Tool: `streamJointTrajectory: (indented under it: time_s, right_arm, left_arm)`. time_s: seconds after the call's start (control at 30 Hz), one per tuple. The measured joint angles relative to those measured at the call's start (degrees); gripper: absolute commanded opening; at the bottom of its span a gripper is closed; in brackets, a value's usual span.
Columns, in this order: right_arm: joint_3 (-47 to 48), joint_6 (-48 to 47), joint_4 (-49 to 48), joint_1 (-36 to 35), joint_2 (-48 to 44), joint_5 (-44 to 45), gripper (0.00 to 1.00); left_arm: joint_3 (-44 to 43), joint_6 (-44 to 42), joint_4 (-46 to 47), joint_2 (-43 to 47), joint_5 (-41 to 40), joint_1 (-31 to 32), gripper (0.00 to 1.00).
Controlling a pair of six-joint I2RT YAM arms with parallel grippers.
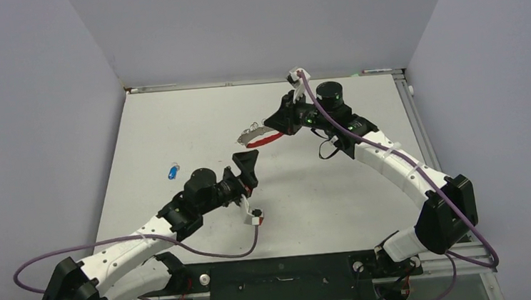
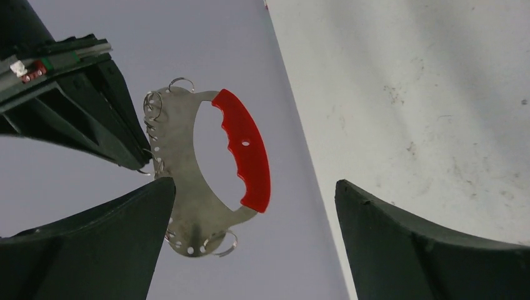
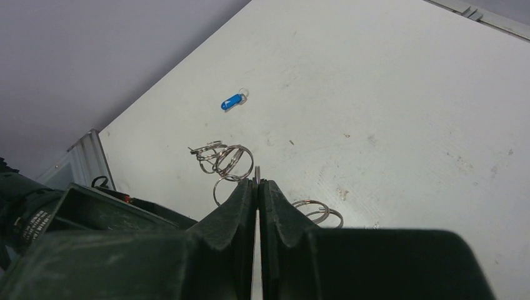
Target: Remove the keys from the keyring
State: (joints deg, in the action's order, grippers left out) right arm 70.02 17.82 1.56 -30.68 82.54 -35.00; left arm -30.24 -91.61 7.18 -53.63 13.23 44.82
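Observation:
The keyring [image 1: 265, 140] is a red arc on a thin silver plate and hangs above the table's middle. My right gripper [image 1: 277, 127] is shut on its plate edge. From the right wrist, the shut right gripper [image 3: 257, 182] pinches that edge, with wire loops [image 3: 224, 159] sticking out beyond the fingers. The left wrist view shows the keyring [image 2: 244, 150] face-on in the right gripper's fingers [image 2: 81, 112]. My left gripper [image 1: 247, 174] is open just below the keyring, touching nothing. One tag-shaped key [image 1: 172, 173] lies loose on the table, also visible as the blue key [image 3: 231, 102].
The white table [image 1: 323, 188] is walled at the back and sides by grey panels. A metal rail [image 1: 418, 123] runs along its right edge. Purple cables [image 1: 184, 246] trail from both arms near the front.

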Motion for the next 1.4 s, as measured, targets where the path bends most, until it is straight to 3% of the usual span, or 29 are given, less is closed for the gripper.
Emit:
streamJointTrajectory:
  time_s: [0.1, 0.5, 0.67, 0.87, 1.03, 1.4]
  right_arm:
    - [0.0, 0.3, 0.9, -0.5, 0.0, 0.0, 0.05]
    - [0.0, 0.9, 4.4, -1.6, 0.0, -0.4, 0.05]
    - [0.0, 1.0, 5.0, -1.7, 0.0, -0.6, 0.05]
    - [0.0, 1.1, 5.0, -1.7, 0.0, -0.7, 0.05]
    - [0.0, 1.5, 4.9, -1.9, 0.0, -1.5, 0.05]
    - [0.3, 0.9, 6.0, -2.7, 0.0, -3.6, 0.05]
  left_arm:
    - [0.7, -4.6, 5.8, -4.0, -2.1, 1.0, 1.0]
    - [0.9, -12.7, 19.7, -11.7, -7.3, 1.2, 0.77]
    - [1.4, -13.8, 20.3, -11.5, -7.2, 1.2, 0.84]
    - [5.1, -14.4, 13.7, -3.2, -5.0, 1.2, 0.86]
    - [6.6, -14.4, 13.5, -4.7, -5.6, 1.2, 0.86]
    - [8.2, -14.4, 27.9, -14.1, -7.6, 0.0, 0.84]
